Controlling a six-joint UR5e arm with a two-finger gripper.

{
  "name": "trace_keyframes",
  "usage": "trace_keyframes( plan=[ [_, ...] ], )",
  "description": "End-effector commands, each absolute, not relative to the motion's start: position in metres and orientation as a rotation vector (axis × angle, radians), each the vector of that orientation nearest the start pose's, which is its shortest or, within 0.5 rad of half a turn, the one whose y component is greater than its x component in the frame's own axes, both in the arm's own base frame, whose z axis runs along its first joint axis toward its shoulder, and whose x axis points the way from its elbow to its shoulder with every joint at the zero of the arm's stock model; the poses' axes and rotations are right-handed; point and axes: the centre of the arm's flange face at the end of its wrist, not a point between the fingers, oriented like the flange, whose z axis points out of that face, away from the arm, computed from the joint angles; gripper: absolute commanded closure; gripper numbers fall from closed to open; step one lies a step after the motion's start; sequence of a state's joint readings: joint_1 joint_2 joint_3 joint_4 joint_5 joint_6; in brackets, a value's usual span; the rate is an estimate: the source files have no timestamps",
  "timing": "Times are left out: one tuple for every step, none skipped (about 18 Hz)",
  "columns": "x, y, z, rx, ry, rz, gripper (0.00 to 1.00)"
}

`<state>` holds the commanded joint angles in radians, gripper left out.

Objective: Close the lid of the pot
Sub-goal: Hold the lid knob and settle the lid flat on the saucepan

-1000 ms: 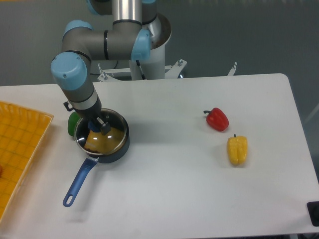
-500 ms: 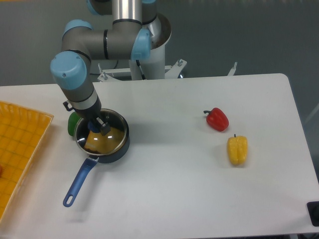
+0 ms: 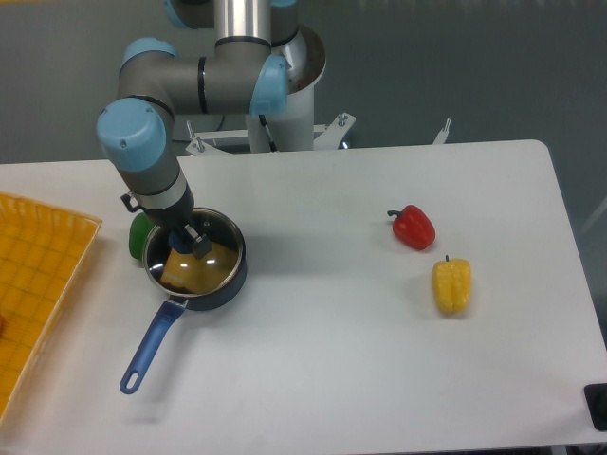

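Glass lid (image 3: 201, 262) is seen sitting on the pot (image 3: 216, 289) near the desk's left edge; the gripper (image 3: 187, 243) hides the knob, so its grip can't be told. No writing readable.

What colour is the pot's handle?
Bright blue; the handle shows clearly in the fixed camera view, pointing toward the table's front-left.
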<state>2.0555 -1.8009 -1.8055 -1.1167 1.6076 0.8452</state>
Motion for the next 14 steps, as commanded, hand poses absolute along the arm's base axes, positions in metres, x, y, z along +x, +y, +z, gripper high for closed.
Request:
trace_keyframes(
  plan=[
    [-0.1397, 0.5434, 0.2984, -3.123, 0.57, 0.033, 0.43],
    [-0.1402, 0.5437, 0.2967, -3.128, 0.57, 0.033, 0.43],
    [-0.1407, 0.5434, 0.2967, -3.131, 0.571, 0.041, 0.43],
    [-0.1408, 0.5436, 0.2959, -3.133, 0.571, 0.04, 0.43],
    [-0.141, 0.5439, 0.2966, -3.131, 0.571, 0.041, 0.43],
    [-0.1413, 0.5442, 0.2959, -3.132, 0.571, 0.043, 0.43],
    [-0.1416, 0.5448, 0.2948, -3.135, 0.572, 0.04, 0.43],
    [-0.1417, 0.5449, 0.2949, -3.133, 0.572, 0.042, 0.43],
    [-0.1417, 0.545, 0.2939, -3.136, 0.572, 0.039, 0.43],
    [-0.1413, 0.5456, 0.2948, -3.134, 0.572, 0.044, 0.42],
    [-0.142, 0.5455, 0.2948, -3.134, 0.569, 0.042, 0.4],
    [-0.1419, 0.5453, 0.2956, -3.133, 0.569, 0.043, 0.38],
    [-0.1418, 0.5452, 0.2954, -3.134, 0.567, 0.042, 0.33],
    [-0.1409, 0.5452, 0.2949, -3.133, 0.572, 0.042, 0.26]
  ],
)
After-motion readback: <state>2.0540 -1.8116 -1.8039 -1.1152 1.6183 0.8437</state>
